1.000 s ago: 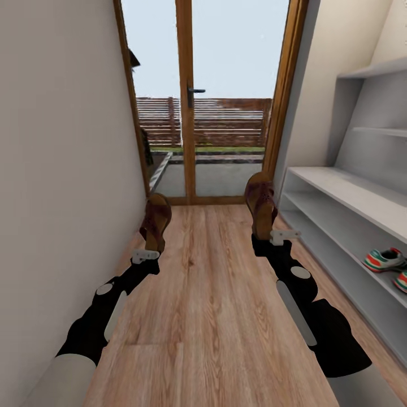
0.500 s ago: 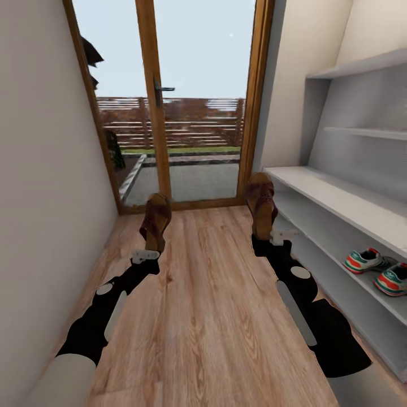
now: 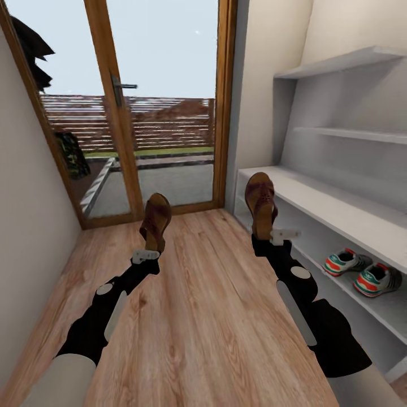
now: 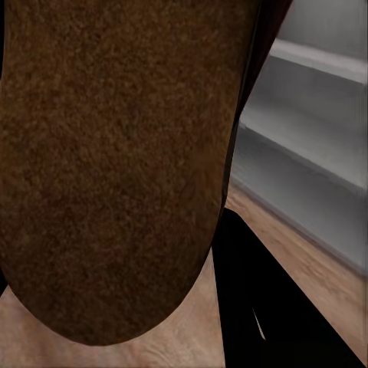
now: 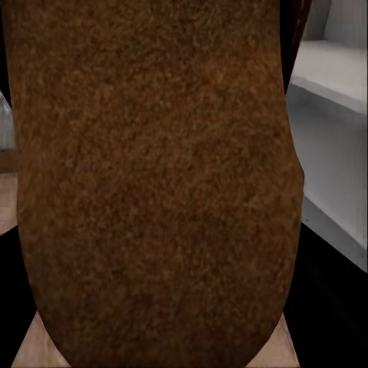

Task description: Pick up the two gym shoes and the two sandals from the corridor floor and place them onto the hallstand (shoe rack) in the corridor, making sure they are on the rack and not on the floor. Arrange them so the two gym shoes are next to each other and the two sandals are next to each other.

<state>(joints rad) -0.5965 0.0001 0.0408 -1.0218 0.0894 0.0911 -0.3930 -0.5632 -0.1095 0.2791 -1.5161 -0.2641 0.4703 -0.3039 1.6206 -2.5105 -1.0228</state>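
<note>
Facing the glazed wooden door (image 3: 164, 102), the head view showed both black arms raised over the light brown wood-plank floor (image 3: 198, 316). The left gripper (image 3: 148, 252) was clamped on the heel of one dark brown leather sandal with a woven strap upper (image 3: 156, 219), and the right gripper (image 3: 272, 234) on its mate (image 3: 260, 201), each held toe-up, presumably for carrying clear of the floor. The pale grey-white hallstand with open shelves (image 3: 333, 209) stood at right, the two cream-white sneakers with green stripes (image 3: 362, 271) side by side on a low shelf. In the left wrist view, the brown sandal sole (image 4: 115, 169) lay close before the lens. In the right wrist view, the other sole (image 5: 153, 176) did likewise.
</note>
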